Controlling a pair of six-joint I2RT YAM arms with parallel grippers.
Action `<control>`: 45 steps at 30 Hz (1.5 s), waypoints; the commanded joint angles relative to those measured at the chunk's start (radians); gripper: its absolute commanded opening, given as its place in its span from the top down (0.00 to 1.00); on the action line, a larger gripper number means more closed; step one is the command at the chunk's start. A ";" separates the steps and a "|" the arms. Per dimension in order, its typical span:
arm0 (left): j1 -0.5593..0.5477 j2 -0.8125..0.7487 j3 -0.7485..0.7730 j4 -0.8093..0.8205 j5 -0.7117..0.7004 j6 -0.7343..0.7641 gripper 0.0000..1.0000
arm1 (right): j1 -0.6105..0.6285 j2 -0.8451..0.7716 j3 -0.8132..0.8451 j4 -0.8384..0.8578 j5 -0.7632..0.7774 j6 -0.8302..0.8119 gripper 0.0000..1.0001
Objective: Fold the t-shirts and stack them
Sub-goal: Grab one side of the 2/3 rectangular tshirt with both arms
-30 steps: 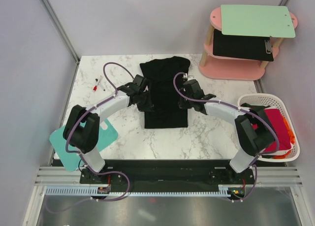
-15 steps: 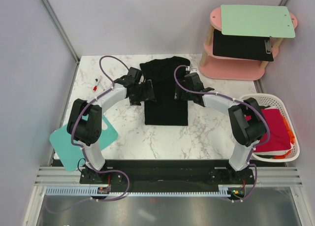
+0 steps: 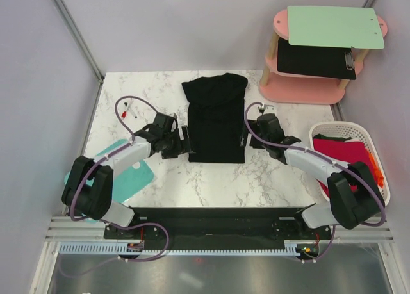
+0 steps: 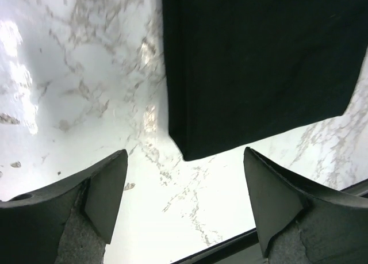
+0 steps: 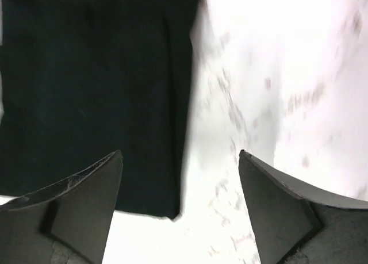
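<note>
Black t-shirt (image 3: 215,121) folded flat lengthwise, left hand (image 4: 185,157) and right hand (image 5: 179,156) spread wide, empty

Black t-shirt (image 3: 216,121): folded into a long narrow rectangle, flat mid-table (image 3: 269,172). Red t-shirt (image 3: 349,154): bunched in the white basket (image 3: 359,126), right side, orange fabric (image 3: 382,177) beside it.

Lab-style robot cell: plain partition walls (image 3: 192,25), aluminium framing (image 3: 72,28), slotted cable duct (image 3: 211,248) fronting the marble-look counter (image 3: 218,185).
</note>
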 commanded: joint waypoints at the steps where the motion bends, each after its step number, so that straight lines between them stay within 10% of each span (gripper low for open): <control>1: -0.007 -0.019 -0.078 0.104 0.036 -0.050 0.14 | 0.002 -0.032 -0.102 0.009 -0.067 0.068 0.14; 16: -0.024 0.120 -0.135 0.279 0.108 -0.116 0.30 | 0.004 0.179 -0.159 0.158 -0.367 0.194 0.38; 23: -0.041 0.162 -0.130 0.308 0.131 -0.122 0.98 | 0.013 0.149 -0.171 0.105 -0.387 0.222 0.64; 32: -0.117 0.042 -0.213 0.271 0.083 -0.172 0.98 | 0.082 0.126 -0.202 0.029 -0.398 0.228 0.93; 45: -0.291 -0.394 -0.339 -0.028 -0.019 -0.312 0.98 | 0.200 -0.297 -0.371 -0.199 -0.360 0.268 0.98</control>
